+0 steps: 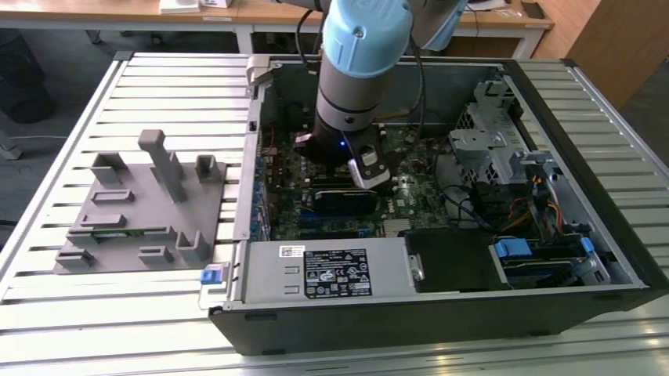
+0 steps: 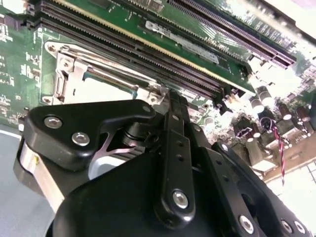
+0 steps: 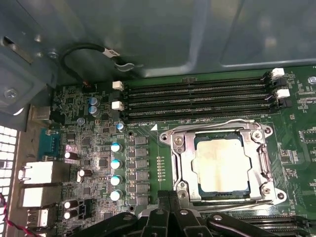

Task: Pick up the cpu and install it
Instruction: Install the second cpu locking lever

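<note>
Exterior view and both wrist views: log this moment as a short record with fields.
setting: open computer case on a slatted table
cpu: lying flat in the motherboard socket, metal top up
gripper: fingers shut together, holding nothing, just beside the socket frame
memory slots: four empty on one side of the socket, more on the other side with a module fitted
grey fixture tray: on the table at the exterior view's left

White label [image 1: 332, 272] on power supply: print illegible.
</note>
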`<state>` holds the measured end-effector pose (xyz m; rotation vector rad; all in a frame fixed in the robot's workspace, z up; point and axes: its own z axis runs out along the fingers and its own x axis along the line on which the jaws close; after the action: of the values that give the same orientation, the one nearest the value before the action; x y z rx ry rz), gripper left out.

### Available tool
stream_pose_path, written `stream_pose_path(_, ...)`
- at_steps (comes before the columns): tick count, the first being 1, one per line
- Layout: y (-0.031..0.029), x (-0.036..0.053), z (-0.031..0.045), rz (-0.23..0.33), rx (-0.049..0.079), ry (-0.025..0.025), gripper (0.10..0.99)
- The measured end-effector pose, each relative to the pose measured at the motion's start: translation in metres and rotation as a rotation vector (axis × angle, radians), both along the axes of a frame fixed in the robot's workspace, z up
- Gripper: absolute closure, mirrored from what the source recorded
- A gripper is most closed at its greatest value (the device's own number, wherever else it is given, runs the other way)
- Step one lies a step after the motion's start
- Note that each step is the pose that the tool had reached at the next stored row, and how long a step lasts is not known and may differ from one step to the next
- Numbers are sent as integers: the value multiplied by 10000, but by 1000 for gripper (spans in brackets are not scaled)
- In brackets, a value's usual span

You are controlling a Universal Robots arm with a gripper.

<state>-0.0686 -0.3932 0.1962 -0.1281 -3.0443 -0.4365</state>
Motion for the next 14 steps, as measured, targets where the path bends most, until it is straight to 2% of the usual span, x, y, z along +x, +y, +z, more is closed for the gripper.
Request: stream_pose_path(14,0,1,51,0,1,-1,980)
